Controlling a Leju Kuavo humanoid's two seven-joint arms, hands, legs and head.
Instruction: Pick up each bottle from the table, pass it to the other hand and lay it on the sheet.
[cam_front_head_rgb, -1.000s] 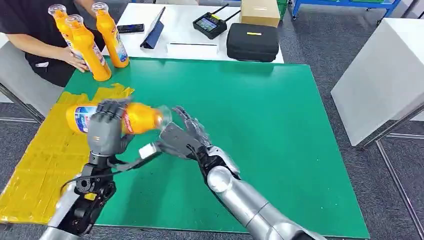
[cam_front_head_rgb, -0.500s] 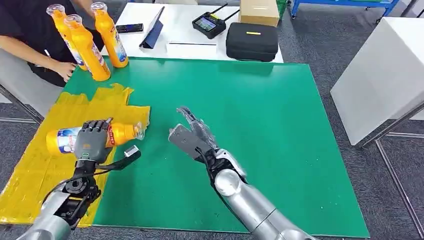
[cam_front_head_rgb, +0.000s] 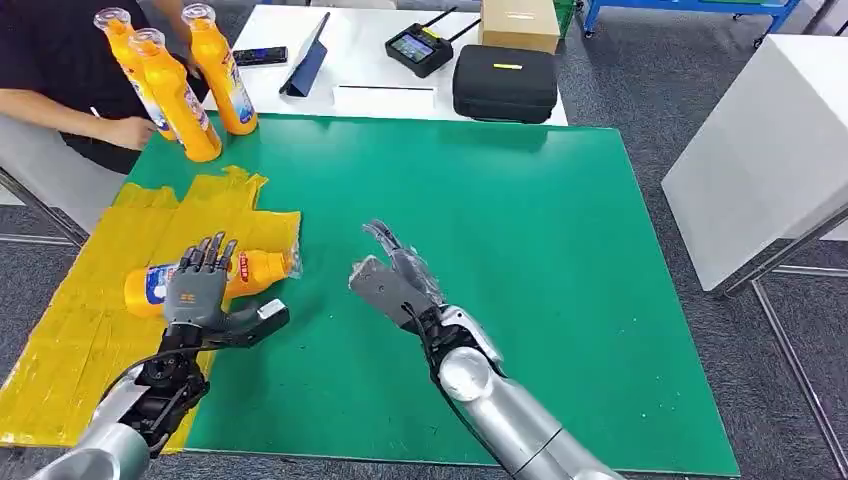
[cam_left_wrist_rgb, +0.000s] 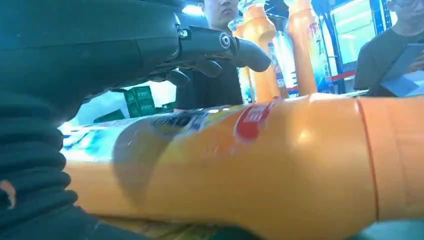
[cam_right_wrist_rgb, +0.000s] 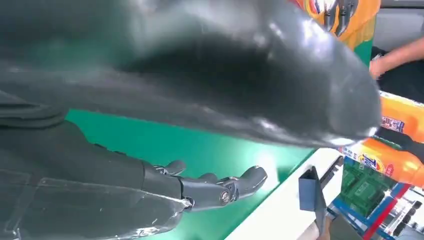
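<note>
At the lower left of the frame, one bottle (cam_front_head_rgb: 215, 277) lies on the yellow sheet (cam_front_head_rgb: 70, 330), the left hand (cam_front_head_rgb: 200, 292) above it with fingers spread. The right hand (cam_front_head_rgb: 392, 275) hovers empty, fingers apart. Three bottles (cam_front_head_rgb: 180, 80) stand at the table's (cam_front_head_rgb: 520, 260) upper left, left to do.

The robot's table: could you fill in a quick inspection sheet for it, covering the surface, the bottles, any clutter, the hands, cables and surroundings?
Surface: green mat, with a crumpled yellow sheet along the robot's left side.
Job's things: one orange bottle lies on its side on the sheet; three more bottles stand upright at the far left corner.
Clutter: nothing seen on the mat.
Hands: left hand over the lying bottle, fingers spread; right hand open above the mat.
Cables: black cable along the left wrist.
Surroundings: white table behind with black case, cardboard box, handheld controller; a person's hand beside the standing bottles.
</note>
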